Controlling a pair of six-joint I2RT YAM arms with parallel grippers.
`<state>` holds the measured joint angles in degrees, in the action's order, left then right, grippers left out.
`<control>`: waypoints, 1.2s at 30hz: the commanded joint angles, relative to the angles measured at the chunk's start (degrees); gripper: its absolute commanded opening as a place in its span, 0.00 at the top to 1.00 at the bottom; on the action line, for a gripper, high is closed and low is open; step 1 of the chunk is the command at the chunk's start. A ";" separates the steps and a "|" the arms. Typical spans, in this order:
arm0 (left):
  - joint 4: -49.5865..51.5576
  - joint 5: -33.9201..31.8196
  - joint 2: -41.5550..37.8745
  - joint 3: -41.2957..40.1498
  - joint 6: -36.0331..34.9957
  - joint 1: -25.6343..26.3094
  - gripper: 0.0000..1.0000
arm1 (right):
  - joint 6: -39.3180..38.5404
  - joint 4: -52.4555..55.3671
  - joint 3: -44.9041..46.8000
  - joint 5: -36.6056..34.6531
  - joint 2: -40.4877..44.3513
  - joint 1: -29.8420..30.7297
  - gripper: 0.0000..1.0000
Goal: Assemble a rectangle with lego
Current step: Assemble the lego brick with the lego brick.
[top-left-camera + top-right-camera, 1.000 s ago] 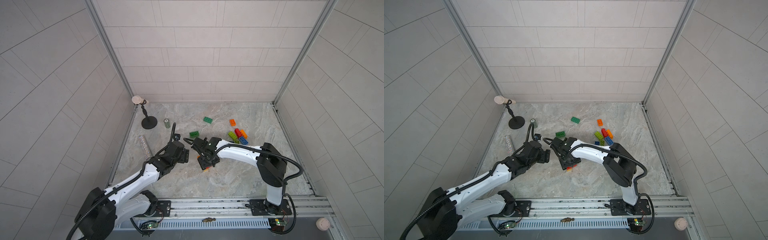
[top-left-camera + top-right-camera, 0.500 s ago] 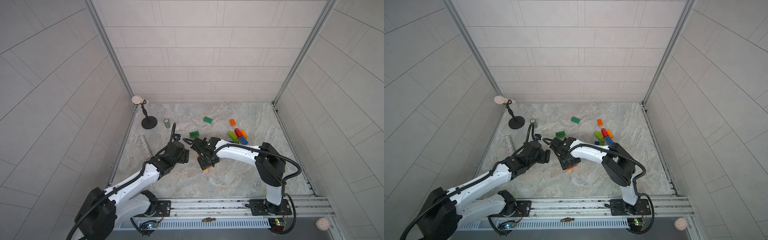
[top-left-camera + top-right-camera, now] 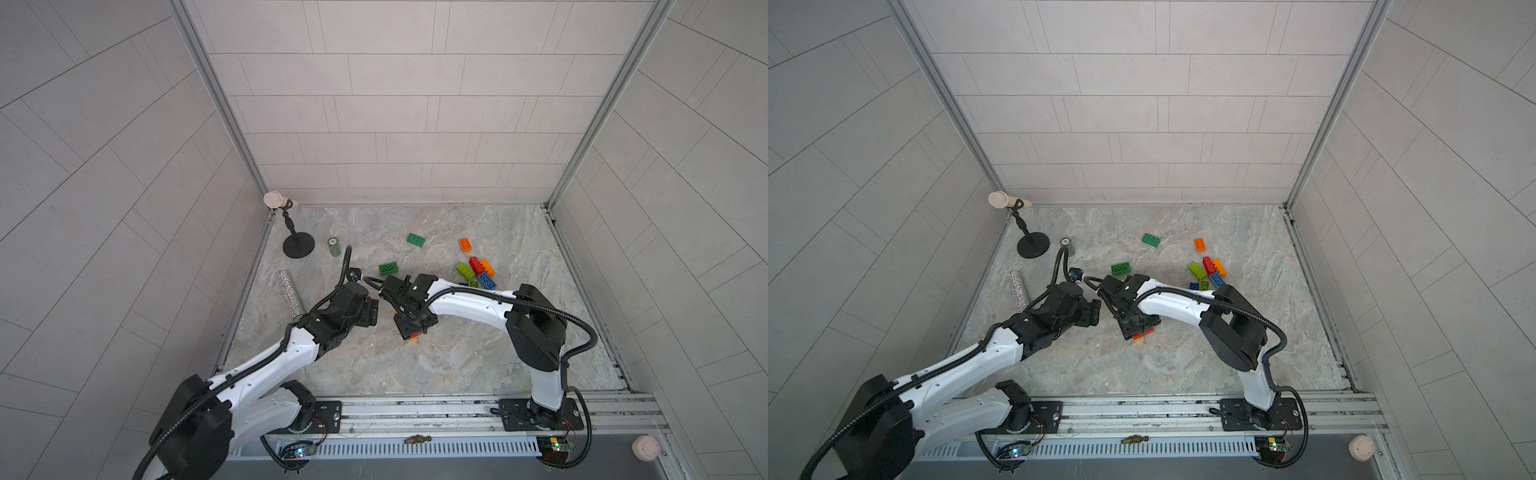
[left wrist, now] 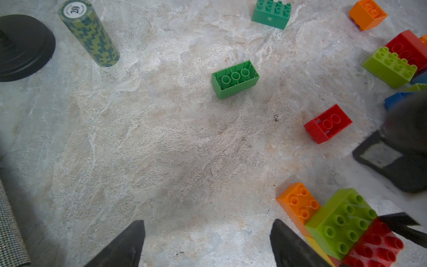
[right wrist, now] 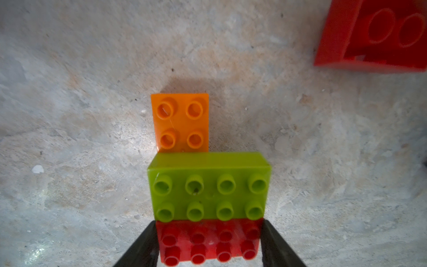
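Your right gripper [image 5: 208,227] clamps the red brick [image 5: 208,247] touching 1 lime brick [image 5: 208,191]; your left gripper [image 4: 206,224] hangs spread, empty.

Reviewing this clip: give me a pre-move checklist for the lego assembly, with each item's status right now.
1. Grip: right gripper closed on the red eight-stud plastic brick, fingers at both short ends: ok.
2. Alignment: red brick butted against the lime-green eight-stud brick: ok.
3. Seating: red brick pressed fully down: cannot tell.
4. Free arm: left gripper open and empty: ok.
5. Outline rectangular: not ok; the orange plastic brick juts out beyond the lime one.
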<state>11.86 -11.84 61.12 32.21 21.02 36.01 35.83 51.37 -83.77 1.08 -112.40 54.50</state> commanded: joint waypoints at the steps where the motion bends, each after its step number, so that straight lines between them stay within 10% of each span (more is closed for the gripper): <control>1: -0.70 -0.54 -0.92 -0.74 0.09 -0.28 0.10 | -0.37 4.01 3.34 -4.77 -6.87 0.30 0.80; 13: 0.15 -1.29 -1.69 -0.61 0.03 -0.33 0.11 | 0.32 2.23 3.37 -4.64 -13.11 0.52 0.85; 22: 2.11 -1.93 -2.53 1.36 -0.10 -0.33 0.09 | -1.08 3.55 -0.29 -1.12 -1.18 -0.30 0.29; 36: 4.49 -3.86 -4.07 3.99 -3.11 -0.33 0.09 | -2.35 5.38 -0.83 0.06 9.77 -2.36 0.14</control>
<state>14.85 -13.39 58.28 34.02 19.35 35.75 33.56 54.70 -84.84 1.50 -107.55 53.25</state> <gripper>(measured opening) 0.912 0.865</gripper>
